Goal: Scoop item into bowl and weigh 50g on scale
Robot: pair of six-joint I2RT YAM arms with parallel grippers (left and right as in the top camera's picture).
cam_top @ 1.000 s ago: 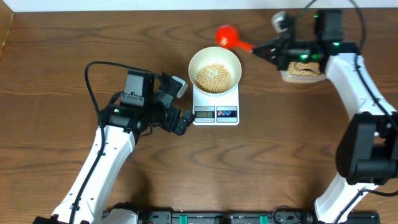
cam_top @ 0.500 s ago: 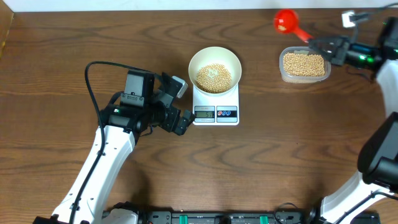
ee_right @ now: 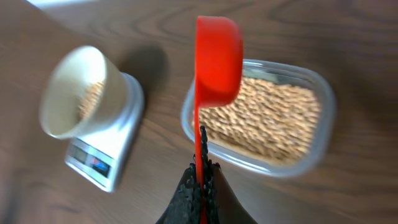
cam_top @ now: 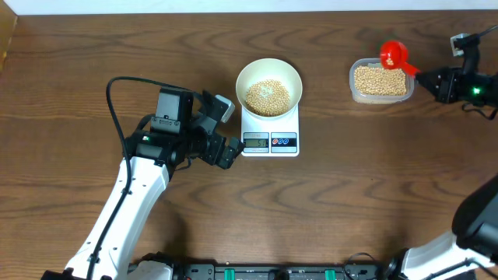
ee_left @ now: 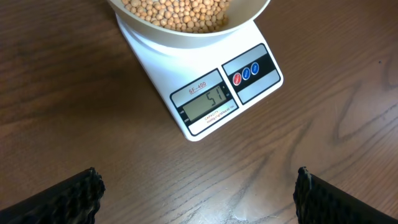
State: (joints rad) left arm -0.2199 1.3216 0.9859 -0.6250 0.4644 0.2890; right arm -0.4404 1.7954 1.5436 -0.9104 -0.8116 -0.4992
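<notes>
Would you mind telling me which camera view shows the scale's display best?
The left wrist view: the scale is close and sharp, its display reading 51. Overhead shows the display small, with illegible digits; the right wrist view blurs it.

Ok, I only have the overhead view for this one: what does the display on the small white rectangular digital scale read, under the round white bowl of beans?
Observer: In the left wrist view, the white rectangular digital scale shows 51 on its grey display.
Operator: Is the left gripper holding anything?
Observer: No. The left gripper is open, its black fingers wide apart over the wooden table in front of the scale.
Operator: And the red plastic scoop?
Observer: In the right wrist view, the right gripper is shut on the thin handle of the red plastic scoop, whose cup is over the clear plastic tub of tan beans.
</notes>
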